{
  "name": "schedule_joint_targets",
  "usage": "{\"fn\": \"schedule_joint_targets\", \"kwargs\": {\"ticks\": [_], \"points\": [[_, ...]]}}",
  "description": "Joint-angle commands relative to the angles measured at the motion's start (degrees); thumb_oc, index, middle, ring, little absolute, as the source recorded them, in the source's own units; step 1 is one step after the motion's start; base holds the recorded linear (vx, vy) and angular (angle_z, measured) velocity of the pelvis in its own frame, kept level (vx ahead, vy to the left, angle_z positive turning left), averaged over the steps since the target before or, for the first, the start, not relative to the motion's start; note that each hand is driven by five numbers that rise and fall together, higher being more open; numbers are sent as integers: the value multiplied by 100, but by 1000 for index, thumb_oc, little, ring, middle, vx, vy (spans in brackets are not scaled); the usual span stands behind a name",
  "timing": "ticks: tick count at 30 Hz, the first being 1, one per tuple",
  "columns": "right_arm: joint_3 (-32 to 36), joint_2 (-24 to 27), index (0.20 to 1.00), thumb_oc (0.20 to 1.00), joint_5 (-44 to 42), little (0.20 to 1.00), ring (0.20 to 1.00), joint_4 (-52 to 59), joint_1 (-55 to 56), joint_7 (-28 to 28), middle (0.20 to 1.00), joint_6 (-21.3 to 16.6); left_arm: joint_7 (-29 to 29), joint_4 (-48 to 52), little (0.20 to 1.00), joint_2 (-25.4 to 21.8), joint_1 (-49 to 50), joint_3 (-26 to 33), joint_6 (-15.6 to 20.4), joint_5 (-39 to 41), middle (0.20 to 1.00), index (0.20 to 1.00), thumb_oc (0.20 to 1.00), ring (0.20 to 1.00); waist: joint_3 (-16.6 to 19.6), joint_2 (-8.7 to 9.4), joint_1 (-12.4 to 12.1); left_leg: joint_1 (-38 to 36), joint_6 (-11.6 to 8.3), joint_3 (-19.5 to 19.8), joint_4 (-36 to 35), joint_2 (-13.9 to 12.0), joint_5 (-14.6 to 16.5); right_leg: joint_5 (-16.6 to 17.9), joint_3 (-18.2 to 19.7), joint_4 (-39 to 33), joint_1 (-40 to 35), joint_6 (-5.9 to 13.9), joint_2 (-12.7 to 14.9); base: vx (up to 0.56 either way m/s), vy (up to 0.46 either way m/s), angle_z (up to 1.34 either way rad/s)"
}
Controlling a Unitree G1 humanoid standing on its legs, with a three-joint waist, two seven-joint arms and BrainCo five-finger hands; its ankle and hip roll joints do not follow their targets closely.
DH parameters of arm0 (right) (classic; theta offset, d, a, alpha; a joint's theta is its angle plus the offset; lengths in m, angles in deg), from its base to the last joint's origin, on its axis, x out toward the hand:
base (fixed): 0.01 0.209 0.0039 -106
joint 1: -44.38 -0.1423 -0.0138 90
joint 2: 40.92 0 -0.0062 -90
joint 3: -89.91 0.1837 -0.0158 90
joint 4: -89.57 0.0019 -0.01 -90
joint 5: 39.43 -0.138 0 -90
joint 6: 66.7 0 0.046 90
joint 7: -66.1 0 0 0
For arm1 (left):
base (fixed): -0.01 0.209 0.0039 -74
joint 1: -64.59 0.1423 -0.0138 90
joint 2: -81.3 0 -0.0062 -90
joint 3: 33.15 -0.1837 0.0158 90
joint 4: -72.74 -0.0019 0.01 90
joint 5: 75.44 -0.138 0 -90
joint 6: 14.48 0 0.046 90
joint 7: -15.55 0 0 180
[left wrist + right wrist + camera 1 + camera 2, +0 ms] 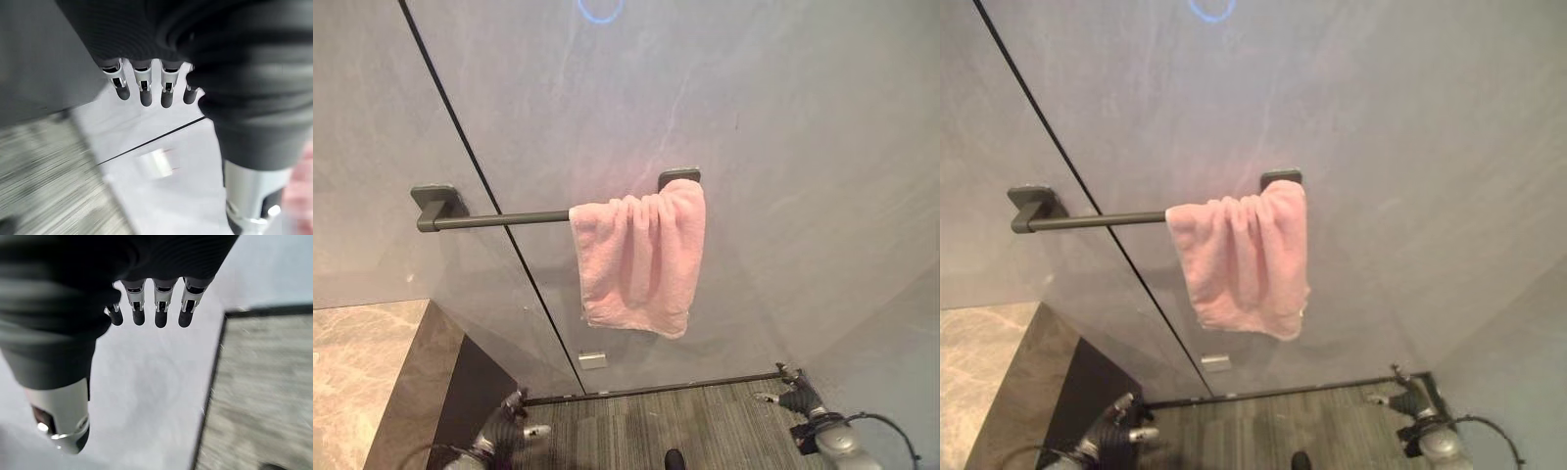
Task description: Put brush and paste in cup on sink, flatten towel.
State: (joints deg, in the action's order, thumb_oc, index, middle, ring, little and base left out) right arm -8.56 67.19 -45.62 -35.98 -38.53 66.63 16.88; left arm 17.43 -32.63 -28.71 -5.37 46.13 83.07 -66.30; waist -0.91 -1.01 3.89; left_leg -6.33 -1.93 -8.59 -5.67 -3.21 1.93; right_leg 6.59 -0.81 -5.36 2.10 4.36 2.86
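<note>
Pink towel [639, 262] bunched at right end of wall rail [494, 219], not yet flattened. Left hand [507, 427] and right hand [800, 396] low, fingers relaxed, empty.

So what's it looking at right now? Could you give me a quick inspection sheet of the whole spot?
Surface: stone counter at lower left, its visible part bare.
Job's things: pink towel bunched at the right end of the rail, hanging unevenly, not flattened. Brush, paste, cup: nothing seen.
Clutter: nothing seen.
Hands: left hand and right hand low by the floor, fingers straight, holding nothing.
Cables: nothing noted.
Surroundings: grey wall with a dark seam, small plate low on it, striped floor.
</note>
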Motion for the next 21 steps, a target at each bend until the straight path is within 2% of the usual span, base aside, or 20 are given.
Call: {"fn": "schedule_joint_targets", "kwargs": {"ticks": [1, 3, 4, 5, 9, 15, 21], "points": [[79, 256, 1000, 1000, -548, 1000, 1000, 287, -354, 369, 1000, -443, 247, 147, 1000, -461, -520, 444, 575, 489, 1000, 1000, 1000, 1000, 127, 184, 51, 442, -186, 38, 67, -222, -357, -83, 31, 259, 16, 669, 662, -8, -8, 4], [67, 596, 1000, 1000, -913, 1000, 1000, 751, -405, 642, 1000, -508, 436, 863, 1000, -1044, -665, 614, 669, 856, 1000, 1000, 1000, 1000, 160, 218, 26, 424, -202, 38, 67, -227, -353, -72, 16, 232, -11, 678, 674, -4, -8, 5], [69, 597, 1000, 1000, -918, 1000, 1000, 756, -402, 647, 1000, -505, 441, 877, 1000, -1050, -655, 624, 661, 864, 1000, 1000, 1000, 1000, 156, 221, 27, 420, -202, 38, 67, -227, -352, -72, 15, 230, -16, 679, 674, 8, -6, 5], [-64, 943, 1000, 1000, -1242, 1000, 1000, 1141, -541, 892, 1000, -508, 583, 1190, 1000, -1446, -900, 601, 717, 1232, 1000, 1000, 1000, 1000, 185, 244, 16, 402, -221, 35, 67, -230, -353, -66, 6, 200, -51, 674, 675, 4, -5, 4], [-584, 1447, 1000, 1000, -2298, 1000, 1000, 1547, -1002, 1360, 1000, -446, 885, 1204, 1000, -2169, -1554, 100, 723, 2139, 1000, 1000, 1000, 1000, 242, 269, -7, 372, -241, 30, 67, -227, -358, -51, 7, 171, -99, 659, 689, -1, 0, 2], [-1314, 1548, 1000, 1000, -2889, 1000, 1000, 1498, -1905, 1392, 1000, -345, 851, 772, 1000, -2389, -2370, -556, 702, 2393, 1000, 1000, 1000, 1000, 243, 265, -54, 378, -253, 3, 67, -214, -375, -17, 5, 137, -108, 650, 707, 0, 0, 0], [-1845, 1209, 1000, 1000, -3115, 1000, 1000, 1319, -2664, 1329, 1000, -337, 767, 387, 1000, -2110, -3084, -1075, 643, 2496, 1000, 1000, 1000, 1000, 202, 242, -111, 429, -249, 7, 67, -202, -378, 25, 4, 79, -86, 637, 723, 0, 2, 1]]}}
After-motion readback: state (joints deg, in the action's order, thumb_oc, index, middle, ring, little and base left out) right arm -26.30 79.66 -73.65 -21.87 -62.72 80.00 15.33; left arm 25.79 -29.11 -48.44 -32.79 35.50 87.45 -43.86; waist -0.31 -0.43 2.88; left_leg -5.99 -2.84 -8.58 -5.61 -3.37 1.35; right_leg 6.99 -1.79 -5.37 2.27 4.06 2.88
